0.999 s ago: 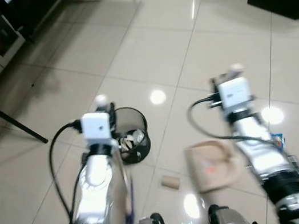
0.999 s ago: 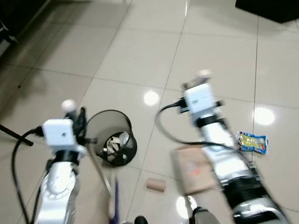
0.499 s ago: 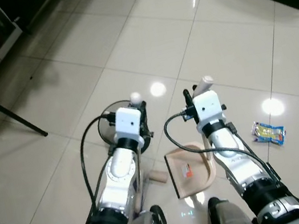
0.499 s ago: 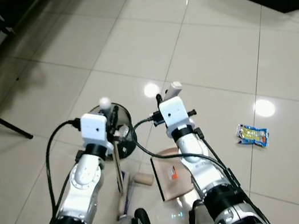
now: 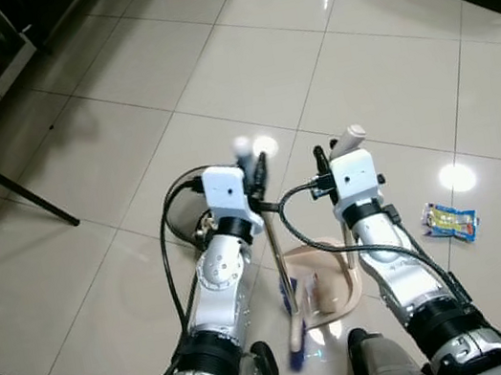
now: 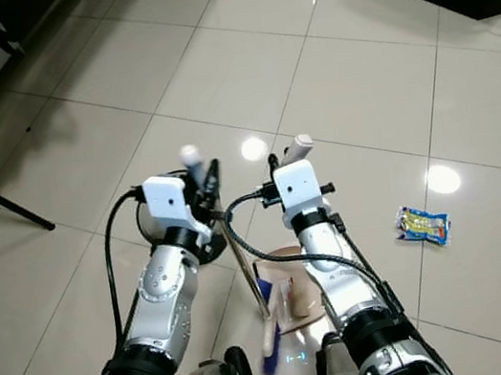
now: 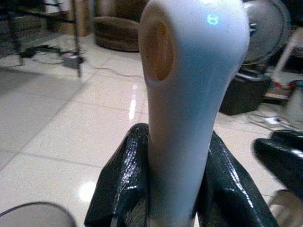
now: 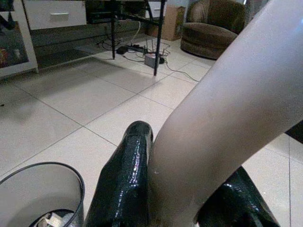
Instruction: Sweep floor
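Left gripper [image 7: 175, 189] clamps the broom handle [image 7: 189, 94]; right gripper [image 8: 184, 189] grips the dustpan handle [image 8: 222, 109] (pan [image 5: 330, 280] on tiles, brush head [image 5: 293, 321] beside it).

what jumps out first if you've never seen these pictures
The two silver arms meet low in the middle: the left end effector grips a broom handle, the right end effector a dustpan lying on the tiles between them. A snack wrapper lies on the floor to the right, and a black bin sits behind the left arm.

Bright indoor light, ceiling-lamp glare spots on glossy floor tiles [image 5: 377, 78]; wrist views soft-focused.
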Robot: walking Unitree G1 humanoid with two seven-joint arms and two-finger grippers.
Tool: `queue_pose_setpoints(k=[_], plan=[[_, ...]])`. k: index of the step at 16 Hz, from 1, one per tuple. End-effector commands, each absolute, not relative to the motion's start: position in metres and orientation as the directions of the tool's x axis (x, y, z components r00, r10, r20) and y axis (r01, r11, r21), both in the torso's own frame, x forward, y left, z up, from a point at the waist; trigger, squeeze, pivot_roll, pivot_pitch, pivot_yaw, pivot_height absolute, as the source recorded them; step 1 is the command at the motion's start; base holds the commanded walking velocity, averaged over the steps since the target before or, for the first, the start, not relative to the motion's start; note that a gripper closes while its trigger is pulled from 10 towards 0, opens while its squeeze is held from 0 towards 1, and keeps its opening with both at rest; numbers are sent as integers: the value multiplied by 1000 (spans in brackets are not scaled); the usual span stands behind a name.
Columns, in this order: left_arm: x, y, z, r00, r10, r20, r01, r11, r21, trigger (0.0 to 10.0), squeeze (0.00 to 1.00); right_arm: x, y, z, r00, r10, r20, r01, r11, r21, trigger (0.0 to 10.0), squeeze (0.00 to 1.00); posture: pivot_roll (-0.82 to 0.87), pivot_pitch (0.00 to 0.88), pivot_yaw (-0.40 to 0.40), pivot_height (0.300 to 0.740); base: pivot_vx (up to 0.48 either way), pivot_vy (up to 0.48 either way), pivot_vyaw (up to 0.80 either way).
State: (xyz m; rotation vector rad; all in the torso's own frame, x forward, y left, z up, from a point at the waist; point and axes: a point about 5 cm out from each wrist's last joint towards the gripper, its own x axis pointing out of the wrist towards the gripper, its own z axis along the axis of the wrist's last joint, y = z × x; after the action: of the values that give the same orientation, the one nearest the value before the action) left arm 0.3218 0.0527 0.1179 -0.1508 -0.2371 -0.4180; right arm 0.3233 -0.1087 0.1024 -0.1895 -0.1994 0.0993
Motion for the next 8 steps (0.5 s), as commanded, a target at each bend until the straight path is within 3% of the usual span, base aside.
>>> queue_pose_setpoints(k=[1, 5, 8], plan=[[319, 48, 118, 881, -391, 264, 446, 875, -191, 10000, 0, 319, -111, 89, 987, 98, 126, -76, 983, -167, 10000, 0, 3, 285, 103, 740, 0, 0, 0], [327, 55, 133, 842, -435, 318, 496, 856, -145, 10000, 0, 319, -131, 91, 991, 22, 131, -12, 997, -78, 10000, 0, 1, 239, 98, 740, 0, 0, 0], [332, 88, 152, 784, -511, 353, 550, 835, -12, 10000, 0, 316, -156, 93, 989, -47, 143, 54, 998, -42, 10000, 0, 3, 177, 103, 740, 0, 0, 0]])
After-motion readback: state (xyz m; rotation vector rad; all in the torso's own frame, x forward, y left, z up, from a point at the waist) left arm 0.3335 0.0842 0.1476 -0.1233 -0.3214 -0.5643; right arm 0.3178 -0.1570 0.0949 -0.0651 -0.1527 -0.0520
